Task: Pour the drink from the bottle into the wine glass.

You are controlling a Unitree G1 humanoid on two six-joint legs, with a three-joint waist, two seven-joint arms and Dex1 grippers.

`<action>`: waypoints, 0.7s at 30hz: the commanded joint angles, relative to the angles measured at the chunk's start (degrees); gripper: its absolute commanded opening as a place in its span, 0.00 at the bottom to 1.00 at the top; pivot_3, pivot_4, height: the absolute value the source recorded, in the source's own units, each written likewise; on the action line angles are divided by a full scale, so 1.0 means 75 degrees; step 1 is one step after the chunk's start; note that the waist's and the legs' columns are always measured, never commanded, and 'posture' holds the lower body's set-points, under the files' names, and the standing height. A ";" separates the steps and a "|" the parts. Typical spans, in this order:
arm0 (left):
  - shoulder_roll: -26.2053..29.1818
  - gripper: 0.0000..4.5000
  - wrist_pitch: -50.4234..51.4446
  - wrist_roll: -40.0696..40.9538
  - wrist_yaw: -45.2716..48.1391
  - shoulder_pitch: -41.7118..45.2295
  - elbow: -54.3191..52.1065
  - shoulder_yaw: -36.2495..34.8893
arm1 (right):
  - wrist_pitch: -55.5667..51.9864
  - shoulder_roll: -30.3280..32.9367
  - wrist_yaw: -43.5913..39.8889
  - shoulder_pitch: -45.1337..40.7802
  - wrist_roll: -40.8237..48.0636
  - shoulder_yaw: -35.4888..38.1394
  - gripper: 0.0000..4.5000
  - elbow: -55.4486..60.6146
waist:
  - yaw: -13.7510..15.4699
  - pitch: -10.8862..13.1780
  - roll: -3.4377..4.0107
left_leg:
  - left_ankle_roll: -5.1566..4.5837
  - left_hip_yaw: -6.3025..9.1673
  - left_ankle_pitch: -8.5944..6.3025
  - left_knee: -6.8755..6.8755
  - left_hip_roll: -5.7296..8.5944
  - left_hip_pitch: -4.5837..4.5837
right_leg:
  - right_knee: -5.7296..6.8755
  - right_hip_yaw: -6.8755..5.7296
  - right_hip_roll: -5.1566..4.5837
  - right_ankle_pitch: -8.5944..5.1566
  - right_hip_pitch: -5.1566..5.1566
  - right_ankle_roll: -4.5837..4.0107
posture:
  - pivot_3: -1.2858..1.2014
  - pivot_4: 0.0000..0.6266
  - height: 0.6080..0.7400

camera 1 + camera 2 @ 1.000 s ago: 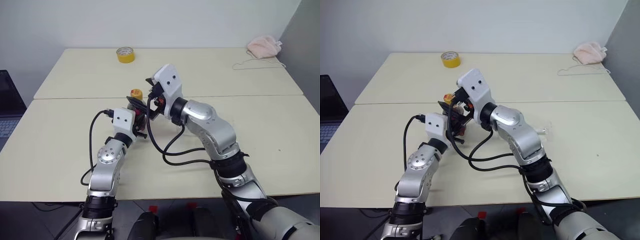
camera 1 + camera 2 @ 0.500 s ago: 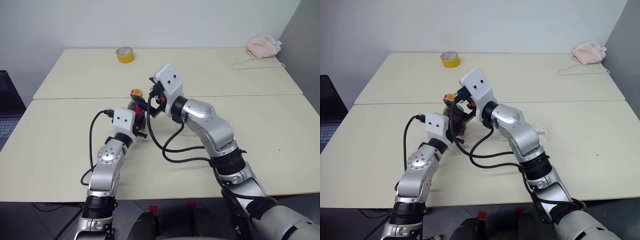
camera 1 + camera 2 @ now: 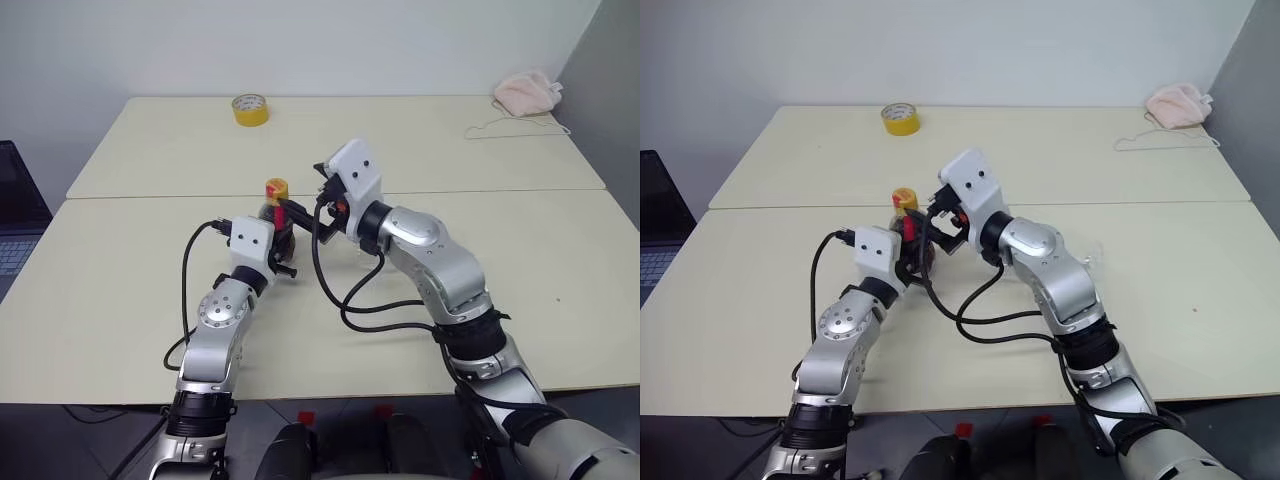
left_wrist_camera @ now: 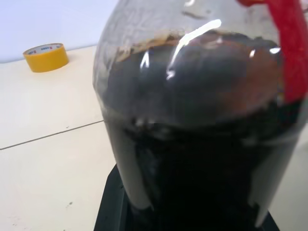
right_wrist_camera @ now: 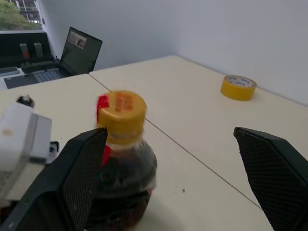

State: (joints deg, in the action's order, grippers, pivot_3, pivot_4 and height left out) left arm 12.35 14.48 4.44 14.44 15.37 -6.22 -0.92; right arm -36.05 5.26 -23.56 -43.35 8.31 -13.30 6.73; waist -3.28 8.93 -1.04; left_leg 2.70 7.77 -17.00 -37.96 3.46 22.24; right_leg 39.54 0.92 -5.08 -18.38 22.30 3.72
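The left gripper (image 3: 279, 232) clamps the cola bottle (image 5: 122, 168) upright so the right gripper (image 5: 178, 180), spread wide, can take its yellow cap (image 5: 121, 111).

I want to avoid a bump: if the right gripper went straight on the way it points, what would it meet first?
Probably the bottle: its yellow cap sits between the open fingers, nearer one finger. Depth is uncertain.

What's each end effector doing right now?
Left end effector: closed, holding the bottle.
Right end effector: open, holding nothing.
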 commanded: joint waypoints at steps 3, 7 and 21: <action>0.0036 0.18 -0.0271 0.0062 0.0021 0.0119 -0.0378 -0.0093 | 0.0039 0.0192 0.0041 0.0007 0.0010 0.0309 1.00 0.0263 | 0.0000 0.0000 0.0000 | 0.0000 -0.0002 0.0000 -0.0001 0.0000 0.0000 | -0.0001 0.0001 0.0000 0.0000 0.0000 0.0000 | 0.52 0.24 1.00; 0.0036 0.18 -0.0278 0.0055 0.0021 0.0110 -0.0379 -0.0094 | 0.0043 0.0400 -0.0009 0.0039 -0.0036 0.0350 1.00 0.0253 | -0.0003 0.0000 0.0000 | 0.0000 -0.0003 0.0000 0.0001 -0.0002 0.0000 | 0.0000 0.0001 0.0000 0.0000 0.0000 0.0000 | 0.52 0.24 1.00; 0.0007 0.18 -0.0289 0.0058 0.0040 0.0104 -0.0356 -0.0053 | -0.1186 -0.0931 0.0201 -0.0473 0.1120 0.0274 1.00 0.0742 | -0.0005 0.0000 0.0000 | 0.0000 0.0002 0.0000 0.0000 0.0001 0.0000 | 0.0002 0.0001 -0.0001 0.0000 0.0001 0.0000 | 0.52 0.24 1.00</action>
State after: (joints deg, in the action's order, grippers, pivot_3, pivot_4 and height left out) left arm 12.33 14.43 4.45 14.56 15.37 -6.22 -0.94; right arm -46.51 -0.77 -22.42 -45.46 16.89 -10.62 11.82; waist -3.32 8.93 -1.04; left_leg 2.70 7.79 -17.00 -37.96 3.46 22.24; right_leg 39.56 0.92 -5.09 -18.38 22.30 3.72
